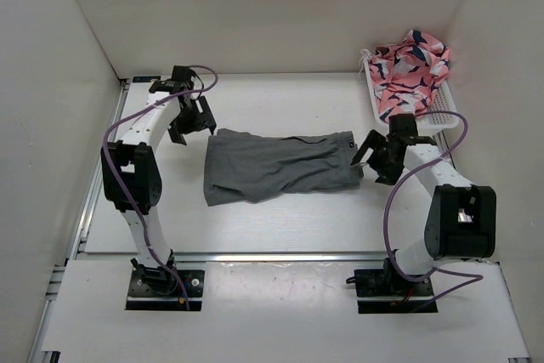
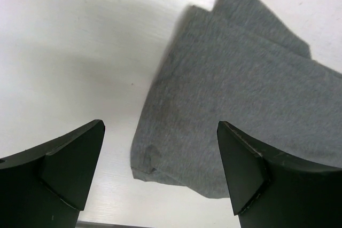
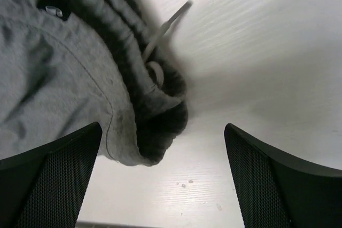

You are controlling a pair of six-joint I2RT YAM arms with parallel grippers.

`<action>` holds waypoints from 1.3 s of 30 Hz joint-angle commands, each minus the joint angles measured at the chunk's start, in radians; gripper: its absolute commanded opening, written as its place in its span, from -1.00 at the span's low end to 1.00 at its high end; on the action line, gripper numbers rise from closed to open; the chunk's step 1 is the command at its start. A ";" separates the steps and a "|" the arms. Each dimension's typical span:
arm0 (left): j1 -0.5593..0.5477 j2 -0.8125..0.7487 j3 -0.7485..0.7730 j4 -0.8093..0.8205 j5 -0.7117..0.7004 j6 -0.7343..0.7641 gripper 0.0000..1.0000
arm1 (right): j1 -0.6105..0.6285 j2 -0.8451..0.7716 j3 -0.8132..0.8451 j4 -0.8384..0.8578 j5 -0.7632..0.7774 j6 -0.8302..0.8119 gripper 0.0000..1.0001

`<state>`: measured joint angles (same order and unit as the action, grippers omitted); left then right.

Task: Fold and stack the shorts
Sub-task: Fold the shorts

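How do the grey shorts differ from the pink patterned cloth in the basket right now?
The grey shorts are plain; the pink cloth has a dark and white print. The shorts lie flat and folded on the table; the pink cloth is bunched in the white basket at the far right. Both are soft fabric, neither held.

No readable text, brands or numbers — just a small black label on the grey shorts
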<state>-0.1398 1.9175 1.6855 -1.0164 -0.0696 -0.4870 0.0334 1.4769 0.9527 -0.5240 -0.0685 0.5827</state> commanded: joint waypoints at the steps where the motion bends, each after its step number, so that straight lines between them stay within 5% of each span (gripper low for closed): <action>1: 0.005 -0.037 -0.032 0.027 0.022 -0.005 0.94 | -0.003 0.008 -0.023 0.113 -0.148 -0.021 1.00; 7: -0.013 -0.015 -0.041 0.027 0.022 -0.015 0.89 | -0.021 0.144 -0.091 0.238 -0.218 0.020 0.97; 14: -0.014 0.015 -0.041 0.036 0.031 -0.015 0.87 | -0.030 0.229 -0.100 0.329 -0.243 0.074 0.41; 18: -0.014 0.037 -0.053 0.047 0.031 -0.024 0.84 | -0.021 0.238 -0.091 0.328 -0.215 0.074 -0.48; 22: 0.006 0.060 -0.087 0.070 0.031 -0.033 0.79 | -0.003 0.217 -0.065 0.265 -0.146 0.065 -1.00; 39: 0.003 0.026 -0.339 0.180 0.140 -0.091 0.53 | 0.097 -0.023 0.058 -0.002 0.222 -0.058 -1.00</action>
<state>-0.1158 1.9728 1.3647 -0.8967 0.0093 -0.5549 0.0826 1.5078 0.9295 -0.4637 0.0444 0.5682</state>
